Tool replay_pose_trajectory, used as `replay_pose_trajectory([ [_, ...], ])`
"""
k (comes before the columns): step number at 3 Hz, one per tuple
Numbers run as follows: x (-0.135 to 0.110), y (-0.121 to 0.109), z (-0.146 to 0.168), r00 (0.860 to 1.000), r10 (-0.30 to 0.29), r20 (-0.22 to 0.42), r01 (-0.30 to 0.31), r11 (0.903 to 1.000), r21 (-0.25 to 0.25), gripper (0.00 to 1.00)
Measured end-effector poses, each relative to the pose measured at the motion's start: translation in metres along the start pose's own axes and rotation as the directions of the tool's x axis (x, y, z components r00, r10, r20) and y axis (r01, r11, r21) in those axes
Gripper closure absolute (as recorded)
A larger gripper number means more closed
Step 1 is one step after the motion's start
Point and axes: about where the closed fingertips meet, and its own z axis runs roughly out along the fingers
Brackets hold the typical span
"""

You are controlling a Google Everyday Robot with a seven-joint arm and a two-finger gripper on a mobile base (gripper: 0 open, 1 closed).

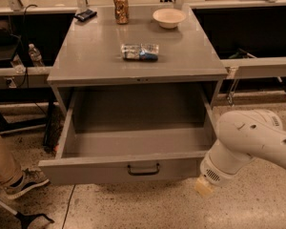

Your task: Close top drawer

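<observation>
Just beside open top drawer (86, 171) hangs pincer (204, 187).

The arm (257, 137) is a smooth white shell — fat, rounded segments with a few small dark round holes dotted along its upper side. The wrist collar (215, 172) carries a patch of fine dark perforations. The gripper (204, 187), at the arm's end low on the right of the view, shows as a pale cream tip

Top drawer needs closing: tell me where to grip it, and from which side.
Probably the bail handle centred on the top drawer front, approached from the front: it stands pulled out, so a central hold pushes straight. The gripper is low by its right corner.
</observation>
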Motion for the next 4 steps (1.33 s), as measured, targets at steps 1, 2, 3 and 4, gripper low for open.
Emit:
replay_pose_trajectory([
  [1,-0.015,-0.025,0.016,0.996,0.048,0.073,-0.053,0.9963,0.067,1.0],
  [2,-0.033,-0.053,0.015,0.98,0.092,0.179,-0.119,0.9824,0.144,1.0],
  [3,-0.034,-0.054,0.014,0.979,0.093,0.184,-0.121,0.9819,0.146,1.0],
  [4,-0.043,-0.07,0.009,0.961,0.105,0.255,-0.152,0.9733,0.172,1.0],
])
